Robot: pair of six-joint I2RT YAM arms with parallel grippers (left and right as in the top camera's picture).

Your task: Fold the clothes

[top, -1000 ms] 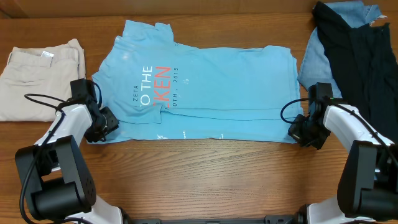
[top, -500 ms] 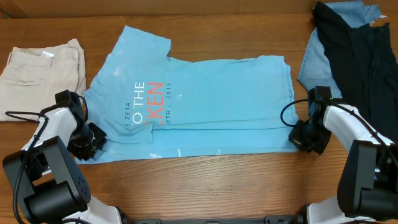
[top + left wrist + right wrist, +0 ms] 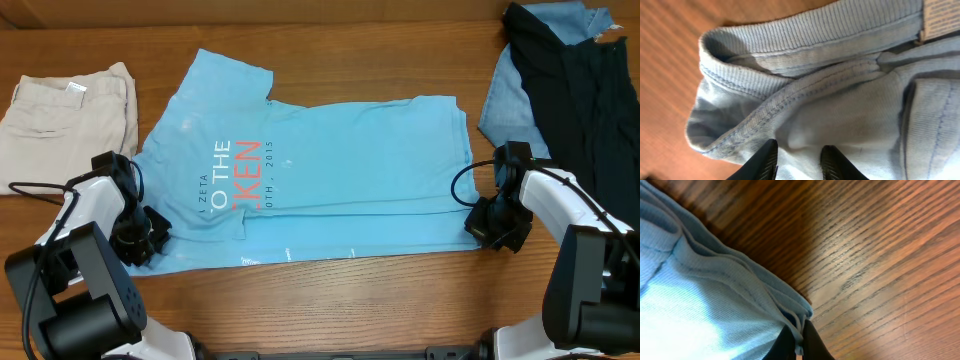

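The light sky-blue T-shirt (image 3: 340, 170) lies folded lengthwise across the table, with its white and coral lettering partly showing. My left gripper (image 3: 150, 238) is at its front left corner, and in the left wrist view the fingers (image 3: 799, 160) are parted on the shirt (image 3: 840, 90) by the ribbed collar. My right gripper (image 3: 482, 228) is at the front right corner. In the right wrist view its fingers (image 3: 797, 342) are pinched shut on the layered hem of the shirt (image 3: 690, 310) just above the wood.
Folded beige trousers (image 3: 65, 120) lie at the far left. A pile of denim-blue and black garments (image 3: 570, 90) lies at the far right, close behind my right arm. Bare wood (image 3: 330, 300) runs along the front of the table.
My left gripper has moved left and toward the front edge, pulling the shirt's collar end with it. The shirt now lies stretched flatter. My right gripper has hardly moved.
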